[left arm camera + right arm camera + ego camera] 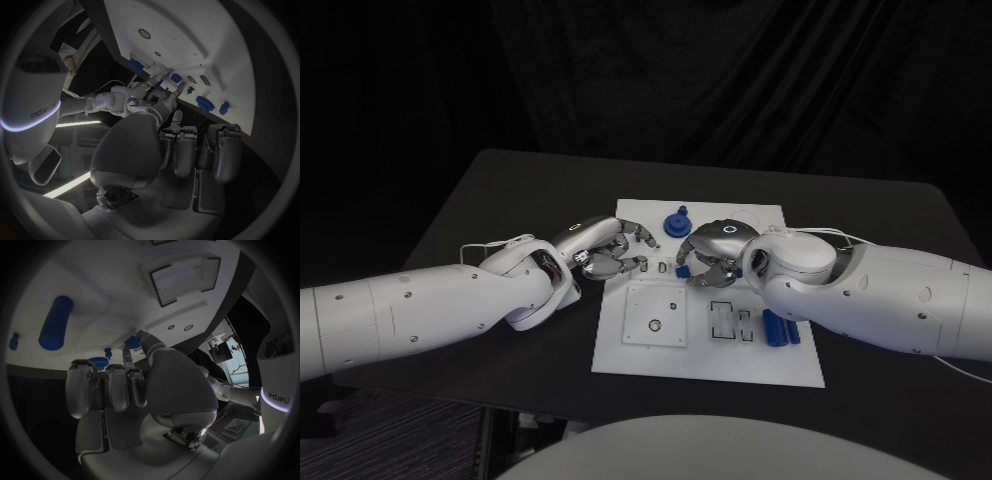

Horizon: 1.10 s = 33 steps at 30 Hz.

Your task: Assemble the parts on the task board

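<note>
On the black table (488,200), a flat white rectangular task board (747,360) lies in the middle, with both silver hands over its far half. Two blue cylindrical bars (780,328) lie side by side near the board's right edge, just beside two rectangular slots (723,318) in its surface. One blue round knob-like part (678,222) stands upright near the far edge of the board. One square white inset plate (656,314) sits on the board's left portion. Left hand (607,250) rests over the board's left edge, its fingers partly curled and pointing toward the right hand; whether it holds anything cannot be told. Right hand (710,252) hangs over the board's middle with fingers curled downward; the right wrist view shows small blue parts (99,361) just beyond the fingertips, but a grip cannot be confirmed. Both hands are near each other, apparently apart.
</note>
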Each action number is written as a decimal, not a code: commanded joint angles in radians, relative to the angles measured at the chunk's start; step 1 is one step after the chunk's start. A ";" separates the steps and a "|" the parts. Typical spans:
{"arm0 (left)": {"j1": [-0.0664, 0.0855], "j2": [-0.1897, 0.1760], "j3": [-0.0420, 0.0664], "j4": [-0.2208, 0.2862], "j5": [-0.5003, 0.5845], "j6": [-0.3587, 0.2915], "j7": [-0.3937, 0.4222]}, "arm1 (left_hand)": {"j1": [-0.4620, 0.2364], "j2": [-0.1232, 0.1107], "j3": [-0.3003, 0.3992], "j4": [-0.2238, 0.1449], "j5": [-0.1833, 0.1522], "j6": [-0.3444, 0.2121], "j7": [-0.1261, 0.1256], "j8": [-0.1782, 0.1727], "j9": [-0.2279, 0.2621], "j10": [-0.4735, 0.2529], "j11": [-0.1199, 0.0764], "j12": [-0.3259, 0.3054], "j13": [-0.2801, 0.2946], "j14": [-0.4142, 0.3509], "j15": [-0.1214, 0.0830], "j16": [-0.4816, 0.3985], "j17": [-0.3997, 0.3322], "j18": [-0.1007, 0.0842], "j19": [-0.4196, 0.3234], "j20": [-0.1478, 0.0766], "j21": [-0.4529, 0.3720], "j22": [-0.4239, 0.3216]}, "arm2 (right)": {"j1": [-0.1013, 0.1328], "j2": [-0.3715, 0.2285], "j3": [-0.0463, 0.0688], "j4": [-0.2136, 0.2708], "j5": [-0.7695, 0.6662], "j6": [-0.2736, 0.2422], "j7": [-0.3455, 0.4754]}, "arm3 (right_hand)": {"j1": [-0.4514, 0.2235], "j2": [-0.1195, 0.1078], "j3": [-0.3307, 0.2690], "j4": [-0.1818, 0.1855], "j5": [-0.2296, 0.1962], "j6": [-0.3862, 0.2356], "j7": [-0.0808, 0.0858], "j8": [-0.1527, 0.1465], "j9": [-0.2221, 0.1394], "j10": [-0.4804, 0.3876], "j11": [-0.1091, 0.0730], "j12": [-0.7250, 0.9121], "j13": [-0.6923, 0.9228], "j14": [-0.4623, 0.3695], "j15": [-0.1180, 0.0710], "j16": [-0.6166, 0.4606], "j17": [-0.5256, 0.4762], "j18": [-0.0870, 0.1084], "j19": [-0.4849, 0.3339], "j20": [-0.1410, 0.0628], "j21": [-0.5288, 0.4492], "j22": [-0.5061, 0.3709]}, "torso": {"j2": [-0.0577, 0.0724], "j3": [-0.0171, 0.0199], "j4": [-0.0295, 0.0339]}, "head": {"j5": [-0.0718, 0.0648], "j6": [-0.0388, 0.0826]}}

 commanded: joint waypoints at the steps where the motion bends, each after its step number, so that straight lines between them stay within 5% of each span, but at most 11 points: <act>1: -0.003 0.004 0.001 0.000 0.000 0.016 0.015 | 0.009 0.002 0.000 0.006 0.006 0.006 -0.001 -0.007 -0.002 0.106 0.005 0.003 0.263 0.106 0.005 0.003 0.263 0.018 0.065 0.007 -0.005 0.239 | -0.006 0.002 0.001 -0.004 -0.025 0.002 -0.021 | 0.007 0.007 -0.009 -0.004 -0.002 0.019 -0.001 0.029 0.032 0.103 -0.009 0.005 0.263 0.075 -0.009 -0.007 0.116 -0.010 0.043 -0.003 -0.008 0.215 | 0.000 -0.0002 0.0001 | -0.001 0.000; 8: -0.005 0.008 0.001 -0.002 0.000 0.022 0.016 | 0.010 0.002 0.000 0.007 0.006 0.009 0.000 -0.006 -0.003 0.106 0.005 0.003 0.263 0.106 0.006 0.003 0.263 0.018 0.065 0.008 -0.005 0.239 | -0.012 0.006 0.001 -0.012 -0.027 -0.028 -0.014 | 0.010 0.033 -0.023 -0.016 0.065 0.035 -0.013 0.180 0.184 0.100 -0.015 0.002 0.259 0.074 -0.014 -0.011 0.109 -0.009 0.039 -0.008 -0.014 0.213 | 0.000 -0.0002 0.0001 | 0.005 0.000; 13: -0.009 0.013 0.001 -0.006 0.000 0.032 0.021 | 0.010 0.003 0.001 0.009 0.006 0.011 0.000 -0.006 -0.004 0.106 0.006 0.003 0.263 0.106 0.006 0.003 0.263 0.018 0.064 0.008 -0.006 0.239 | -0.014 0.004 0.001 -0.013 -0.028 -0.070 -0.005 | 0.015 0.042 -0.012 -0.023 0.119 0.036 -0.021 0.241 0.244 0.096 -0.015 -0.001 0.254 0.072 -0.014 -0.016 0.102 -0.008 0.037 -0.010 -0.019 0.212 | 0.000 -0.0009 0.0004 | 0.007 0.000; 27: -0.030 0.023 0.001 -0.019 0.001 0.085 0.042 | 0.016 0.002 0.008 0.009 0.013 0.010 -0.002 -0.013 -0.011 0.106 0.004 0.003 0.263 0.106 0.006 0.003 0.263 0.019 0.063 0.009 -0.008 0.238 | -0.015 -0.008 0.001 -0.001 -0.028 -0.154 -0.001 | 0.006 0.039 0.013 -0.024 0.208 0.034 -0.024 0.274 0.281 0.095 -0.015 -0.001 0.254 0.073 -0.014 -0.015 0.103 -0.008 0.038 -0.009 -0.018 0.212 | 0.000 -0.0012 -0.0005 | 0.008 0.000; 33: -0.036 0.031 0.001 -0.024 0.001 0.112 0.048 | 0.021 -0.011 0.029 0.010 0.016 0.001 -0.022 -0.043 -0.038 0.106 -0.013 0.003 0.263 0.106 -0.007 0.003 0.263 0.019 0.062 0.000 -0.009 0.238 | -0.015 -0.012 0.001 0.007 -0.028 -0.160 -0.005 | 0.006 0.036 0.021 -0.027 0.228 0.029 -0.023 0.275 0.284 0.096 -0.013 0.000 0.255 0.073 -0.013 -0.014 0.104 -0.009 0.039 -0.009 -0.016 0.213 | 0.000 -0.0012 0.0002 | 0.009 0.000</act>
